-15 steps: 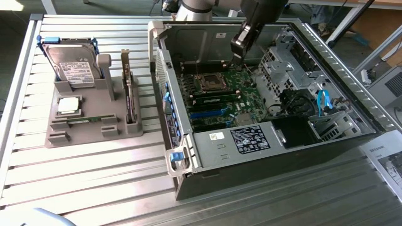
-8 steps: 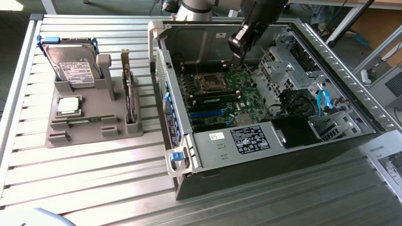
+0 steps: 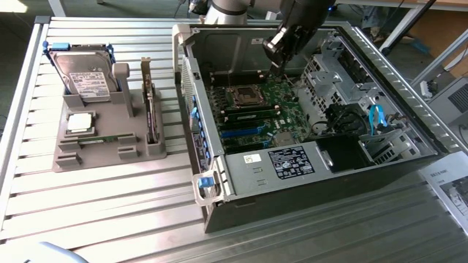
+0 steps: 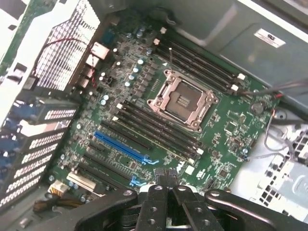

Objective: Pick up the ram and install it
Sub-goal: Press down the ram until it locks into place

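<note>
**Figure: claw over the open computer, ram on the rack.** The gripper (image 3: 281, 69) is hanging inside the open computer case (image 3: 398, 68), just above the motherboard (image 3: 257, 112), near the empty processor socket (image 3: 244, 97). In the wrist view the gripper (image 4: 163, 175) is showing its two fingers (image 4: 155, 190) pressed together with nothing visible between them. It is pointing down at the board beside the row of dark memory slots (image 4: 159, 131) and the blue slot (image 4: 120, 147).

The ram (image 3: 98, 141) is lying well apart from the claw, outside the case. It is resting as a thin green strip in the grey holder (image 3: 102, 159) on the slatted table (image 3: 109, 208), towards the exterior view's left. On the same holder, the silver processor chip (image 3: 80, 123) is sitting just behind the ram. The hard drive (image 3: 84, 76) is leaning at the far end, and the expansion card (image 3: 150, 115) is standing on edge between the ram and the case.
</note>
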Tool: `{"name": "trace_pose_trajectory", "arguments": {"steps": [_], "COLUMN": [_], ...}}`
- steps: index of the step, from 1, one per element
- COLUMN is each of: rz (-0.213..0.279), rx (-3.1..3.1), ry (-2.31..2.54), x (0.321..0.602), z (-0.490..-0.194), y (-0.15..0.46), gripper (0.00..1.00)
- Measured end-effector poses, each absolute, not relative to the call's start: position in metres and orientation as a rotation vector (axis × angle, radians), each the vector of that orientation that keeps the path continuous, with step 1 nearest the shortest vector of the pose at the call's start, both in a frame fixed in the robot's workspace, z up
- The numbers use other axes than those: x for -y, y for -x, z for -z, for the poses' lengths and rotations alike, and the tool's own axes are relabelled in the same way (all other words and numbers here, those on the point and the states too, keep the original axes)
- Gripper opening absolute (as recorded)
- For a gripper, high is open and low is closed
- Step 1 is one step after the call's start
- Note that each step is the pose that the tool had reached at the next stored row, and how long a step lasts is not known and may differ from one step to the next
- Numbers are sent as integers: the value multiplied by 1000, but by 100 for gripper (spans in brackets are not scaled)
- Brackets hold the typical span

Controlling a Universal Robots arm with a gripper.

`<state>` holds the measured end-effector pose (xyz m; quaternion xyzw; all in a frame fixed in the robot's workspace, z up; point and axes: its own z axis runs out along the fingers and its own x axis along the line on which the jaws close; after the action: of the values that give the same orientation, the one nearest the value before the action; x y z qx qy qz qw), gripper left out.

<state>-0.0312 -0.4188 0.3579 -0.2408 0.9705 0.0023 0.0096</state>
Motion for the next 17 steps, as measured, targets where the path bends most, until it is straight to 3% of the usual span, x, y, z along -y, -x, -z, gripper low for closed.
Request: {"name": "trace_pose_trajectory", "arguments": {"steps": [17], "rz": [-3], "rx": [-3104], "ry": [336], "x": [419], "z": [-357], "y": [31], "gripper": [10]}}
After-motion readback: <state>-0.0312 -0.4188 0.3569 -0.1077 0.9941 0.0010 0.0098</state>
